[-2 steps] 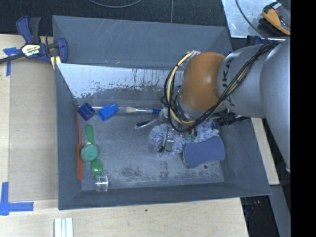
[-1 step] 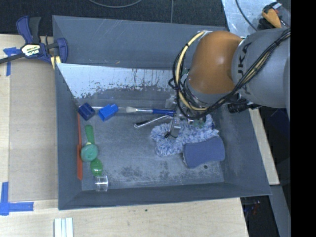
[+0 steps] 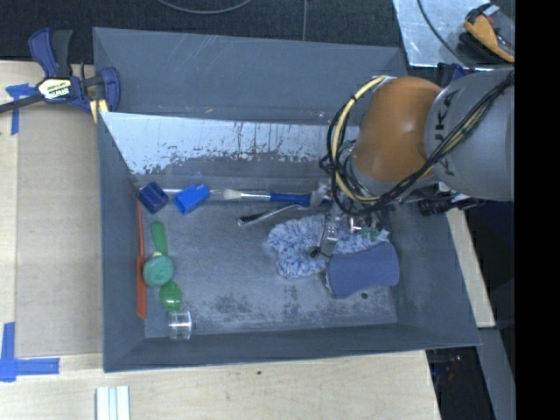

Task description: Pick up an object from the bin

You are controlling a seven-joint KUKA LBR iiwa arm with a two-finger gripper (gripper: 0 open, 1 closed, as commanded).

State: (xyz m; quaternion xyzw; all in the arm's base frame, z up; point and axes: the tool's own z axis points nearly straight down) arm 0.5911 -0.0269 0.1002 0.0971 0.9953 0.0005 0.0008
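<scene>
Grey arm [image 3: 479, 143], orange wrist cover [image 3: 398, 134], black-yellow cables [image 3: 341, 160]

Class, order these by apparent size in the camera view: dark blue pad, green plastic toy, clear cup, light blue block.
1. dark blue pad
2. green plastic toy
3. light blue block and clear cup: these look alike, so unranked.

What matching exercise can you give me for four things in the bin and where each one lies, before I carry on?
Things:
1. orange stick
2. clear cup
3. speckled blue-white cloth
4. dark blue pad

Places:
A. mid-floor, just left of the gripper
B. the bin's lower-left corner
C. along the left wall
D. right side, just below the gripper

Pairs: 1-C, 2-B, 3-A, 4-D
</scene>
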